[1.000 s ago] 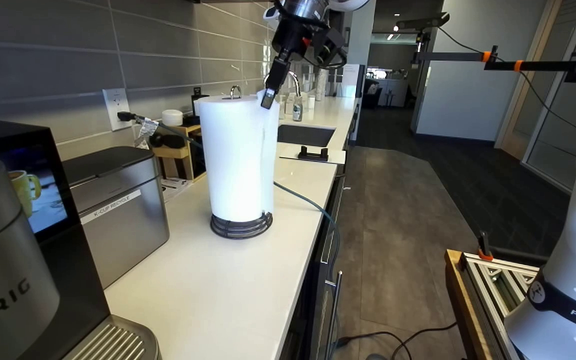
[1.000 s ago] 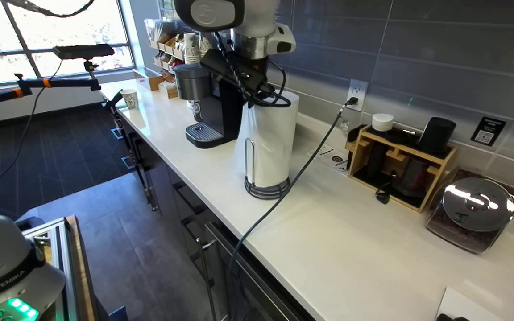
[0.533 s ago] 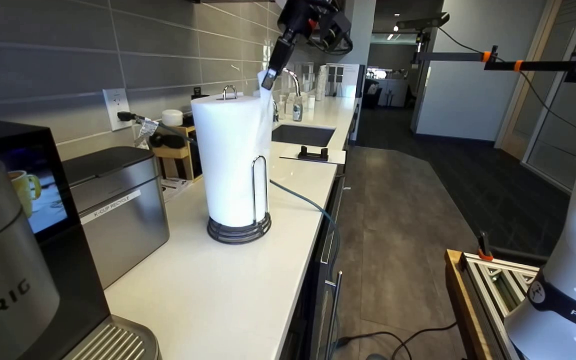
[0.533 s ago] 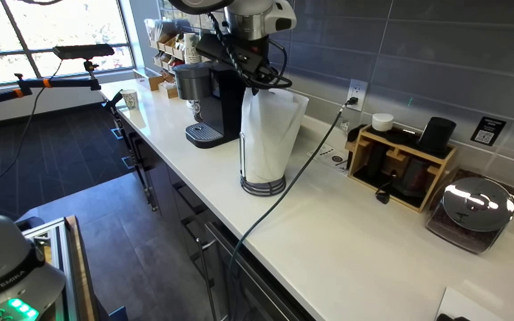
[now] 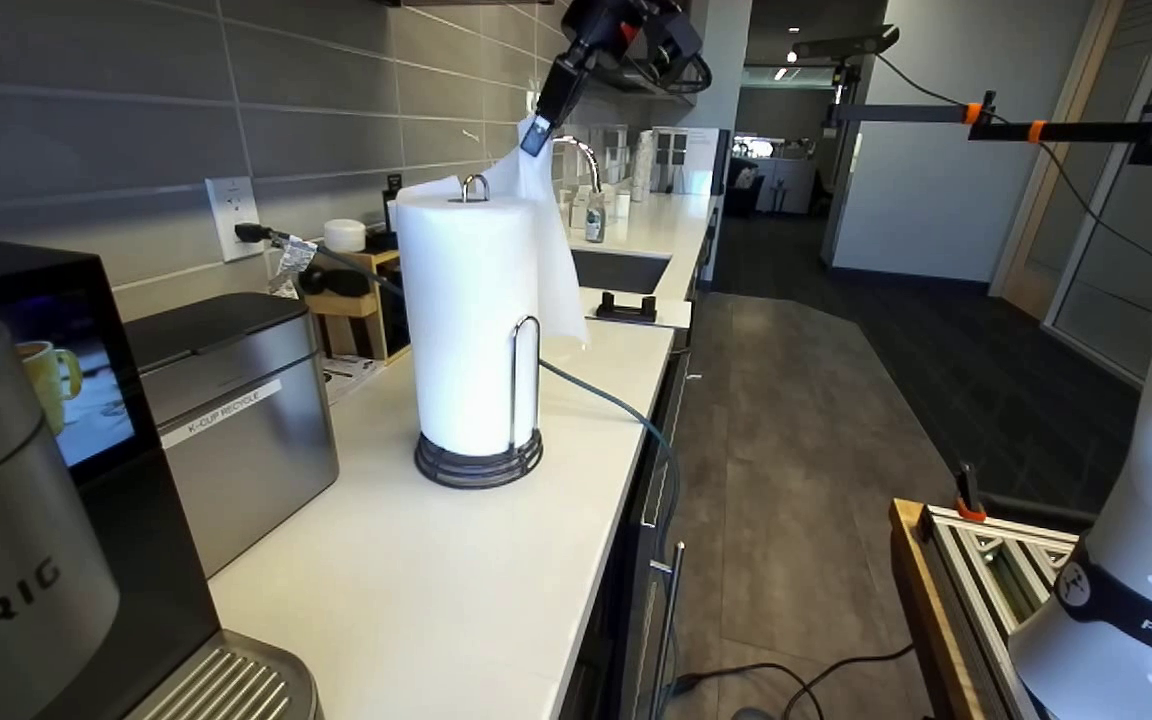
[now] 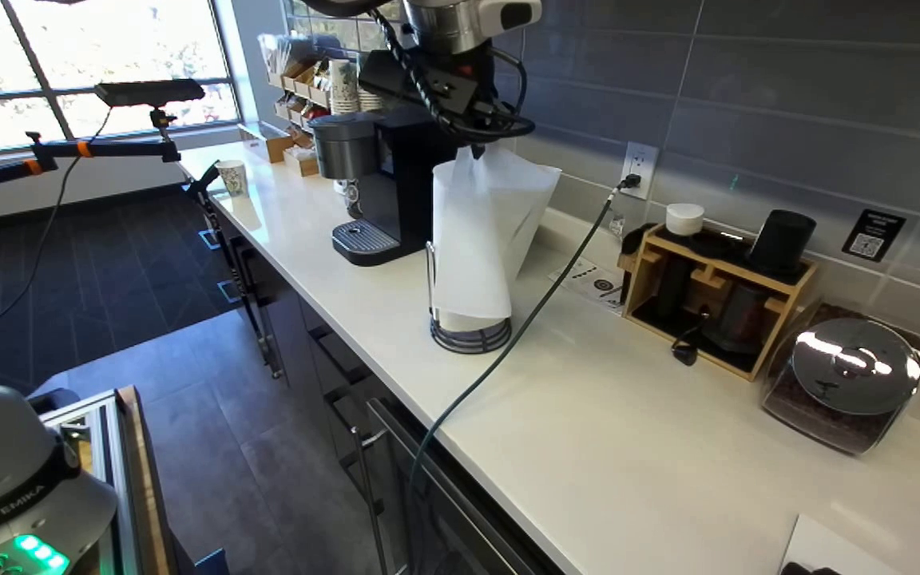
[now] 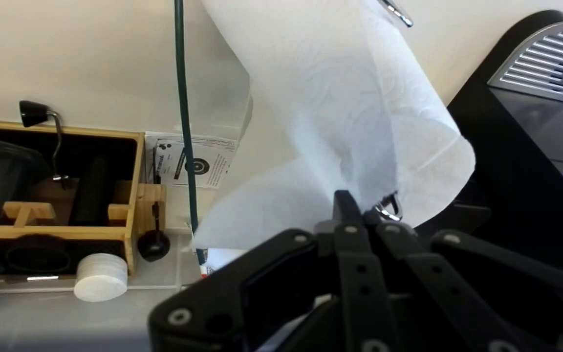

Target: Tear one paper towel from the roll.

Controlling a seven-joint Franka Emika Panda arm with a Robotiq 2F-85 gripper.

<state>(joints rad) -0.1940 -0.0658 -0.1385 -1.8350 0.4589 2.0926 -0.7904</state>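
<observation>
The roll [image 5: 466, 330] stands upright on its black wire holder [image 5: 476, 467] on the counter. The holder's thin side rod and top loop show. My gripper [image 5: 536, 136] is above the roll's side, shut on the thin white paper towel [image 5: 558, 255]. The paper towel hangs from the fingertips beside the roll with a lower corner loose. In an exterior view the gripper [image 6: 478, 150] holds the creased paper towel [image 6: 468, 255], which covers most of the roll. In the wrist view the closed fingers [image 7: 358, 208] pinch the paper towel [image 7: 262, 205]; the roll's top [image 7: 433, 181] is beside them. I cannot tell if the sheet is joined to the roll.
A coffee maker [image 6: 384, 184] and a grey boxy bin [image 5: 246, 450] stand near the roll along the wall. A cable [image 6: 472, 395] crosses the counter close to the holder. A wooden organizer [image 6: 715, 303] and a glass jar [image 6: 851, 383] stand farther along.
My gripper has risen, pulling the paper towel up and away from the roll. More of the sheet now hangs loose. The holder has shifted slightly, and its side rod has come into view.
</observation>
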